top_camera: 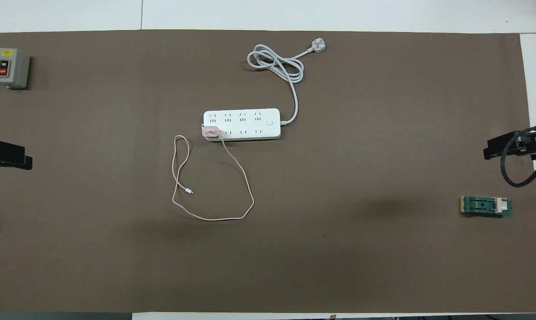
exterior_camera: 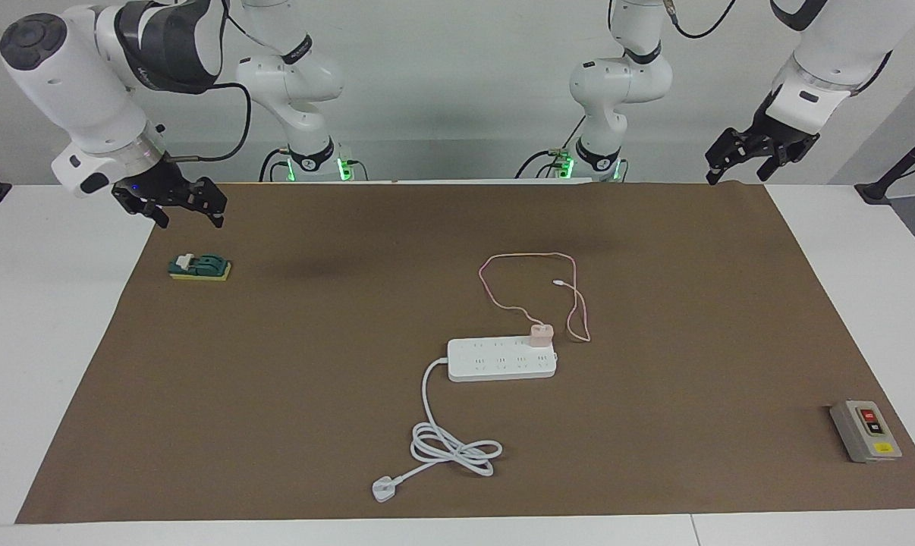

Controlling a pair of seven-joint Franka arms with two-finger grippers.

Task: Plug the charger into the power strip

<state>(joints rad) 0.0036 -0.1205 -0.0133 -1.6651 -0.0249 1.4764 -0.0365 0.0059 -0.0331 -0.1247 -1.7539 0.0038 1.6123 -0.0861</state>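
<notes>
Your non-task items:
- Green block on yellow base, white piece on top. Lies flat on mat below right gripper, well apart from its jaws, not touching them.
- Grey switch box, red and black buttons, yellow label. Sits at left arm's end, well apart from jaws of left gripper and much lower than them. Far from right jaws.
- Brown mat spreads under both sets of jaws.
- White table shows bare around mat's edges.
</notes>
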